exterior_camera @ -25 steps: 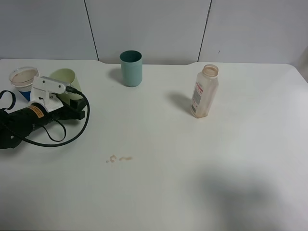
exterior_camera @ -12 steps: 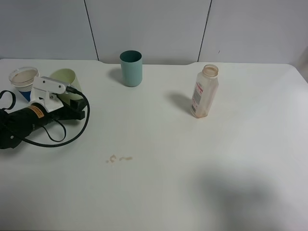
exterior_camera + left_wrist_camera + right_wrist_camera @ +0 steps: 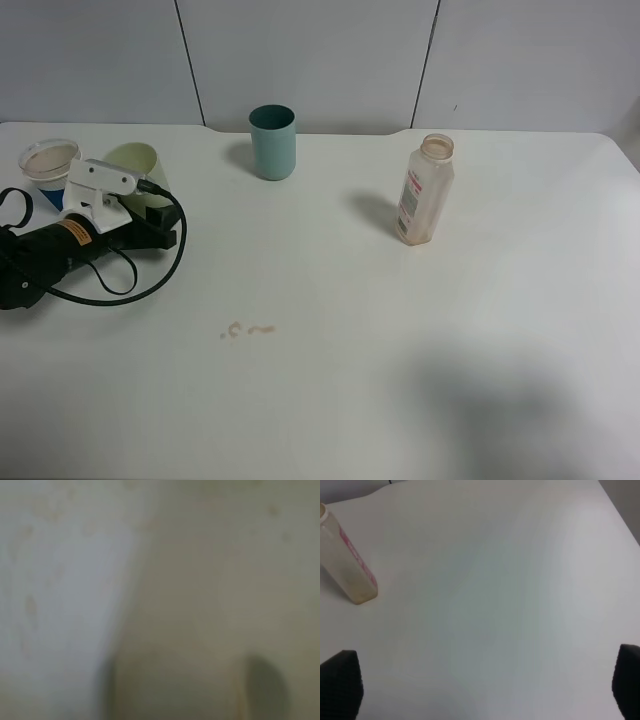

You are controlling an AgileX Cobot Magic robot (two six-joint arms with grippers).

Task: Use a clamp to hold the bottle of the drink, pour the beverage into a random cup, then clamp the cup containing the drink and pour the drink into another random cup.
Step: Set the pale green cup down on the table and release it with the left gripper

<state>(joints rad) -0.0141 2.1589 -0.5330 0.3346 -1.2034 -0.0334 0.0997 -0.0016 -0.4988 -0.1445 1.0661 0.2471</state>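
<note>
Left claw pinching tilted yellow-green tumbler, blue cup just beyond its rim: keep the tilt slow, lip over cup; right claw spread, bottle ahead.

This looks like a robot test bench in a lab or workroom, not a home or kitchen. A broad, plain white counter runs up to bare pale grey wall panels split by thin dark seams, with no furnishings or decoration. A black robot arm with a white camera bracket and a looping black cable lies low over the counter's left side. The few props are spaced out as for a trial: a teal tumbler, a small clear bottle, a pale green tumbler and a blue paper cup. A small brown spill marks the surface.
</note>
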